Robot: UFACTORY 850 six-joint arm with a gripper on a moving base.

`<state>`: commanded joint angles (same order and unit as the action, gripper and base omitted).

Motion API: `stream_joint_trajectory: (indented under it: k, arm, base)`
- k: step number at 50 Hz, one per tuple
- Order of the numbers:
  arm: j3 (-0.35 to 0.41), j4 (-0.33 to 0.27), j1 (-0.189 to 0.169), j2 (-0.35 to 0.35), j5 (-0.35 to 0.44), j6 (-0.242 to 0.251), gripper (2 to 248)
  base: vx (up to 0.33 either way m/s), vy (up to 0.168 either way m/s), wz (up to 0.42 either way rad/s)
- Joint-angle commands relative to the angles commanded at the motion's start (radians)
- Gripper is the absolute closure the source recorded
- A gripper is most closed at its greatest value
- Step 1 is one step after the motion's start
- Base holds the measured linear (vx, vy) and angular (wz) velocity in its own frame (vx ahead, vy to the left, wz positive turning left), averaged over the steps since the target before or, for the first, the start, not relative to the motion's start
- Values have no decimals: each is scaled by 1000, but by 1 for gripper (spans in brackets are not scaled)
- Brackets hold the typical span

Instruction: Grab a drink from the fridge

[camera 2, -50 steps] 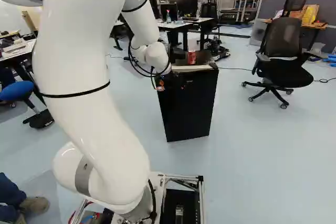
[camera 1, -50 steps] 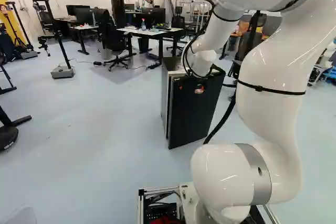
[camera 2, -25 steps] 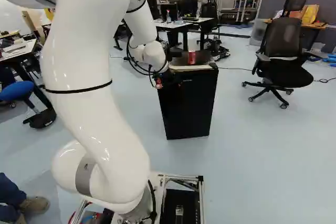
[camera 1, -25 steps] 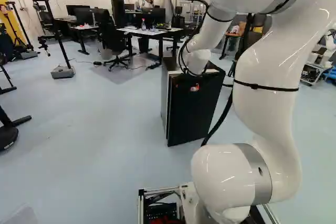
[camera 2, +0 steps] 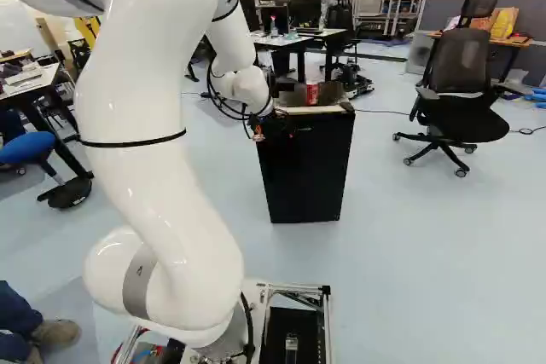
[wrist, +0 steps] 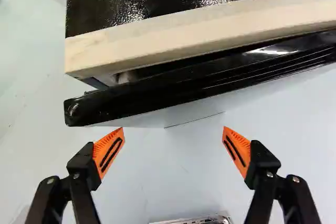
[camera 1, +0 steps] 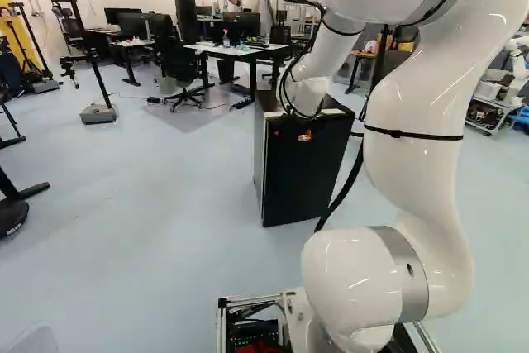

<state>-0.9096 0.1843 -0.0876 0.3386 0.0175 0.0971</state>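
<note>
The work area has a pale, smooth floor [camera 1: 149,204], with a desk [camera 1: 231,50] beyond the black fridge [camera 2: 307,172] and an office chair [camera 2: 461,117] to the right of it in the right base view.

Status: the approach appears complete; closing the door remains. The gripper [wrist: 174,129] is at the front of the fridge, near the upper edge of the door [wrist: 210,80]. Its fingers are set wide apart, orange pads [wrist: 107,153] facing each other, with nothing held. The door is nearly shut, still slightly ajar. The next step probably requires pushing the door the rest of the way shut. Risk: a finger may slip off the glossy edge.

The drink inside, if any, is hidden. A red can [camera 2: 312,93] with white print stands upright on top of the fridge; whether it is the intended item cannot be confirmed. The fridge is low and boxy, with a dark, textured, reflective top and a pale strip [wrist: 199,30] along the front edge, above the black door.
</note>
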Motion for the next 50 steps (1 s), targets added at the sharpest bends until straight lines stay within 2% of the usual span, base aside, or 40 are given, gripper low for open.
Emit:
stream_joint_trajectory:
  k: [50]
  arm:
    - [-47,0,3,37,67,0,3]
  base:
    - [0,0,0]
